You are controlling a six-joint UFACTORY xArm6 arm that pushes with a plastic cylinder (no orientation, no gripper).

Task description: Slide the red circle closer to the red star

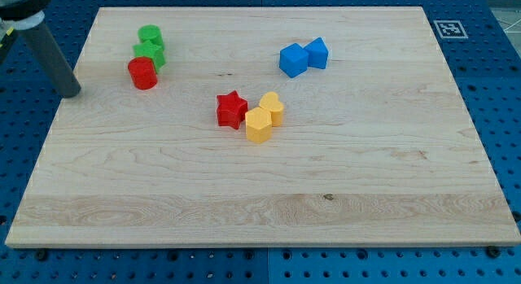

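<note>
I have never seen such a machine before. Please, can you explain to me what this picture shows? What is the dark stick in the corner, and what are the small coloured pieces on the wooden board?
There is one picture, from a single camera looking down at a slant on a wooden board.

The dark stick at the view's top left is the end of a robot arm. It has no pincer and holds nothing; it only pushes things by sliding its lower end, my tip, along the surface. The tip now stands at the board's left edge, left of the red circle and apart from it.

The small pieces are blocks. Two green blocks sit just above the red circle, touching it. Near the middle lies the red star, with two yellow blocks at its right. Two blue blocks lie together further up and right.

The aim is to push the red circle nearer the red star.
</note>
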